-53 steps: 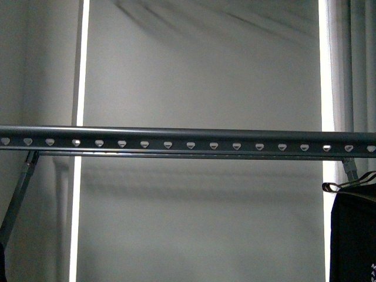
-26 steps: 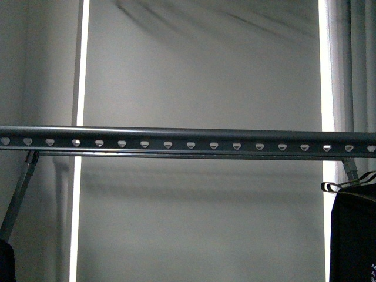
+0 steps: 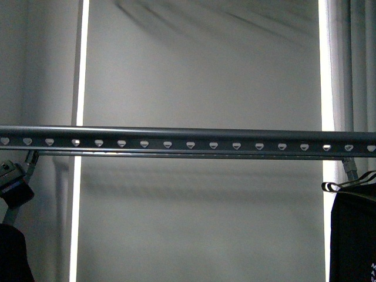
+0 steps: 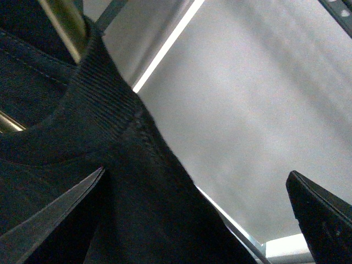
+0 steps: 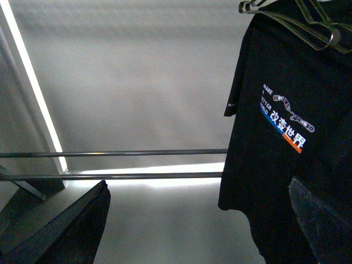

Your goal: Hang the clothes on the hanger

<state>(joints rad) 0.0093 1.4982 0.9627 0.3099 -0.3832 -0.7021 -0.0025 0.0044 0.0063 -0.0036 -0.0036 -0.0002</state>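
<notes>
The black T-shirt (image 5: 275, 165) with white "MAKE A" lettering and a chain graphic hangs from a thin hanger (image 5: 308, 22) in the right wrist view. It also shows at the right edge of the front view (image 3: 352, 235), below the rail. My right gripper (image 5: 198, 181) is open and empty, with the shirt's hem by one finger (image 5: 324, 220). My left gripper (image 4: 196, 171) is open. A dark garment with a ribbed collar (image 4: 104, 110) on a brass-coloured hanger bar (image 4: 66, 22) lies against one of its fingers (image 4: 55, 214). No lettering shows on that garment.
A grey rail (image 3: 188, 138) with a row of holes crosses the front view, on slanted legs. Part of my left arm (image 3: 13, 185) and a dark cloth (image 3: 12, 252) show at lower left. Two thin bars (image 5: 110, 165) cross the right wrist view. A pale wall lies behind.
In the front view my left arm and the dark cloth have risen into view at the lower left. The shirt at the right has not moved.
</notes>
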